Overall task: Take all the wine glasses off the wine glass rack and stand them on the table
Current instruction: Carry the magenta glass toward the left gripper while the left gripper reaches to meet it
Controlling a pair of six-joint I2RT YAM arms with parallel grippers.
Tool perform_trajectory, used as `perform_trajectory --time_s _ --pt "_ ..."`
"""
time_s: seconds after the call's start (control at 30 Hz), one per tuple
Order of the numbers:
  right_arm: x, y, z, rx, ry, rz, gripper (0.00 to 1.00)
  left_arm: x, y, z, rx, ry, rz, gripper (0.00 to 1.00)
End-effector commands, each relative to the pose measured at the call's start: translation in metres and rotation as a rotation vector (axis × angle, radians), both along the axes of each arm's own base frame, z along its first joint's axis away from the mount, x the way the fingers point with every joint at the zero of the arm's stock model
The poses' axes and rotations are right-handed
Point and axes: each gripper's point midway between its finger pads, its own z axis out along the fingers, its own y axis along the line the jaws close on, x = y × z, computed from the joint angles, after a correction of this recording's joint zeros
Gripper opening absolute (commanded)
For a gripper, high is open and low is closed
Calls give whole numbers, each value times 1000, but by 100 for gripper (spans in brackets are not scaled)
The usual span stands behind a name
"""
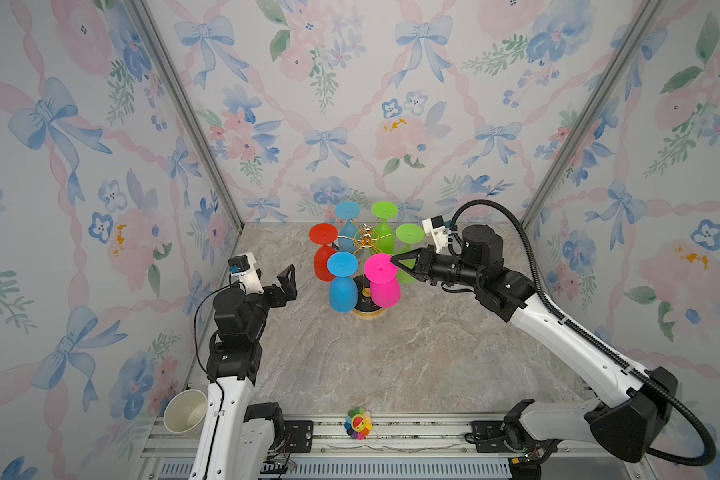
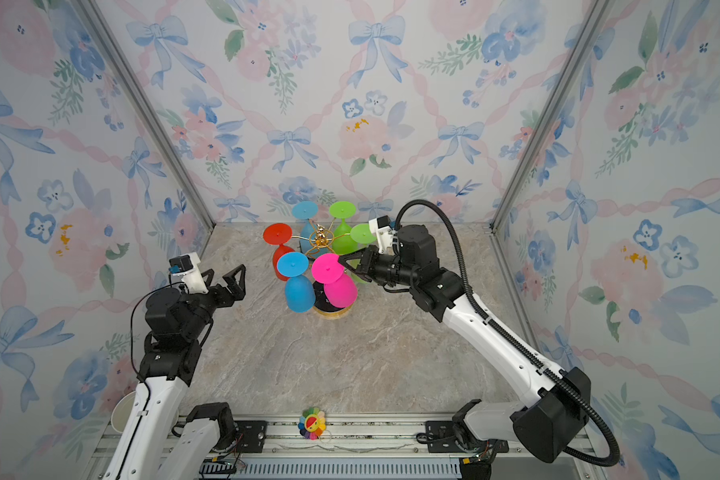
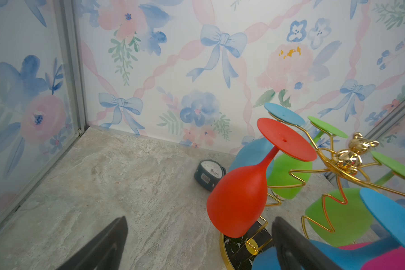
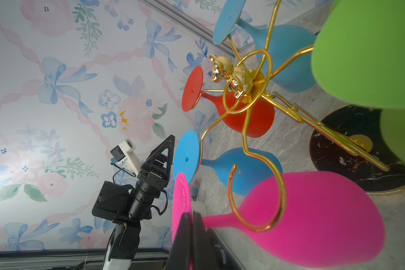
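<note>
The gold wine glass rack (image 1: 366, 239) stands at the back of the stone table (image 1: 391, 365). 6 glasses hang on it upside down: 1 red, 2 blue, 2 green and 1 pink. The pink wine glass (image 1: 385, 291) hangs at the front right, next to a blue glass (image 1: 342, 295). The right gripper (image 1: 393, 261) reaches in from the right, and its jaws are squeezed tight on the edge of the pink glass's round foot. In the right wrist view a gold loop (image 4: 283, 198) curls around the pink stem, so the glass is on the rack. The left gripper (image 2: 222, 277) hangs in the air left of the rack, near the red glass (image 1: 324, 259) but not touching it – its jaws are wide apart and hold nothing.
</note>
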Motion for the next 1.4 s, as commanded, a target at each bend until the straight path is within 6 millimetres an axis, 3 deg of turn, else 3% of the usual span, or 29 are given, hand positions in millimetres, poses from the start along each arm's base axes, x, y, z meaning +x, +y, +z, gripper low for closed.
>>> perform_trajectory --time_s 0.0,0.3,0.53,0.73,1.1,1.37 --pt "-22 -1 9 -18 -70 73 0 -14 -21 24 6 -9 -129 98" --pt "-42 -19 -4 -110 -142 96 0 -52 -39 50 52 37 -226 98" --pt "-47 -27 -9 -144 -186 97 0 -88 -97 71 -54 29 -597 95" --pt "-50 -36 -14 -169 -226 77 0 -114 -130 75 -93 36 -827 92" --pt "-54 -45 -5 -177 -341 47 0 -123 -163 72 -129 42 -891 91" --pt "-64 -59 -1 -244 -457 -7 0 -128 -219 72 -213 5 -1001 85"
